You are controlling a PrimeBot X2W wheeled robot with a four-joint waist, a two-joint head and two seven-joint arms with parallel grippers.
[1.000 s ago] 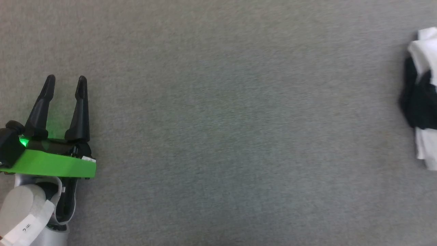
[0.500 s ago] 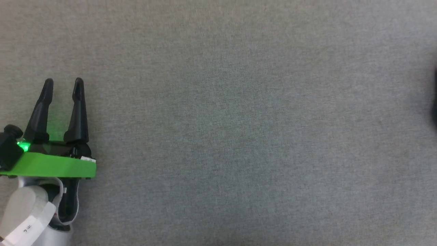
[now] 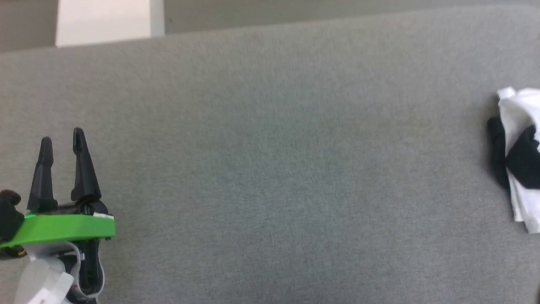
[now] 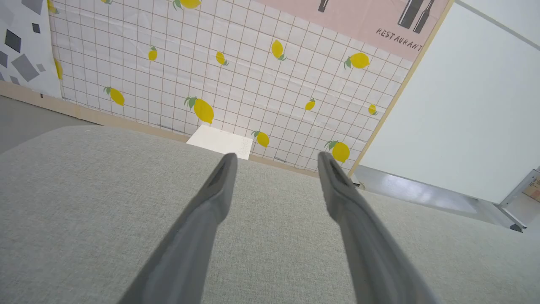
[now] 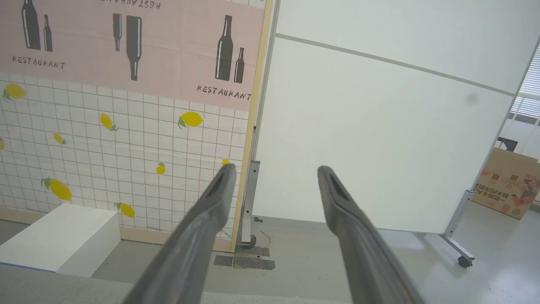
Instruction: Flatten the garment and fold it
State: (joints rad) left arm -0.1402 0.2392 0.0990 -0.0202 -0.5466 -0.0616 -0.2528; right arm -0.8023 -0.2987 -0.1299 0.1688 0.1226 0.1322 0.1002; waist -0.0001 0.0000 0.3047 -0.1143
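1. Currently, the left gripper [image 3: 62, 137] is hovering over the grey surface [image 3: 270, 169], jaws apart, empty.
2. The right gripper [image 5: 275, 169] is facing a white partition [image 5: 379, 126], jaws likewise apart.
3. The garment [image 3: 517, 109] is lying, seemingly bunched, at the head view's right edge.

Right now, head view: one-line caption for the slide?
Open left gripper at lower left of the grey fabric surface; black-and-white garment lies crumpled at the right edge, not yet flattened.
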